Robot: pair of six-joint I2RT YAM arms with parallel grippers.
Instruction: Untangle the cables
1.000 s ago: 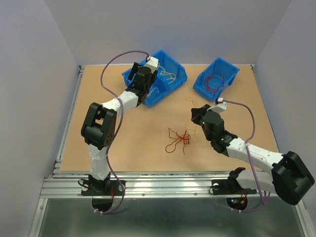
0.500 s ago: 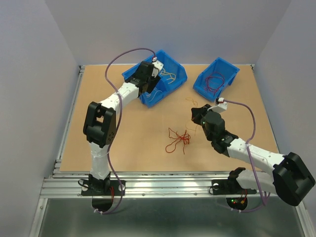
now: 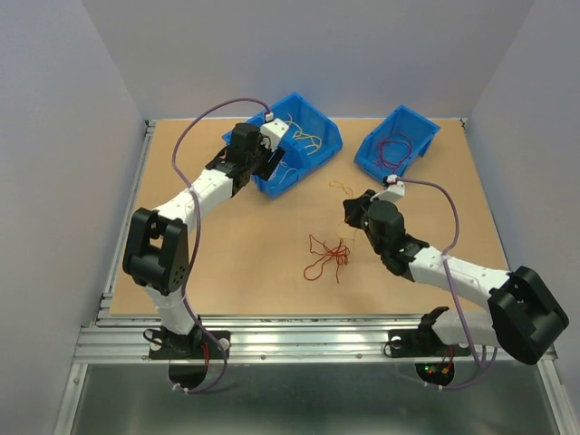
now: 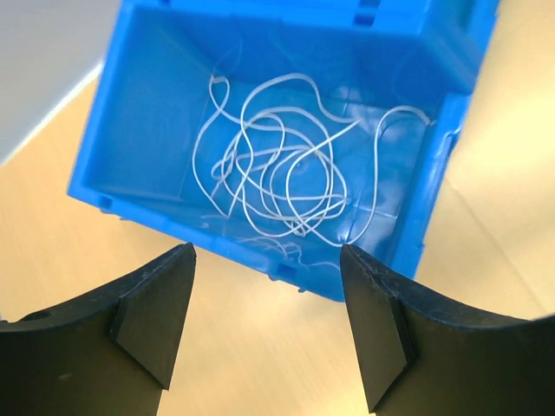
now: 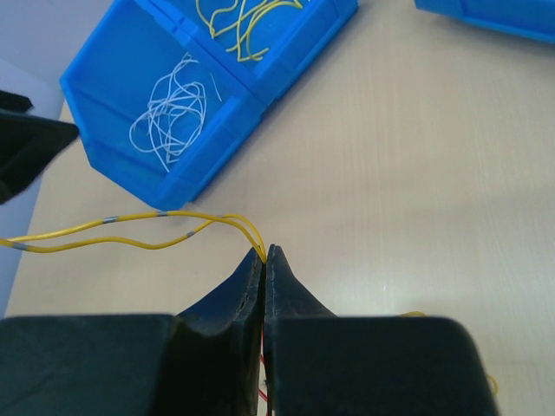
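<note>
Left gripper (image 4: 264, 303): jaws apart, empty, hanging over the white cables (image 4: 277, 173) in the divided bin (image 4: 147, 113). Pull it clear before the drop. Red tangle (image 3: 328, 256) lies loose on the counter (image 3: 245, 272). Right gripper (image 5: 265, 256): clamped on the yellow cable (image 5: 130, 230), held above the counter. One doubled strand or two, can't tell. Lift until its tail is free of the red, then release over the yellow compartment (image 5: 308, 22), just beyond the white one.

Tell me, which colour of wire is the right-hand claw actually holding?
The yellow wire: it is pinched in the shut right claw. The white wires lie in a blue bin, and a red tangle lies loose on the table.
</note>
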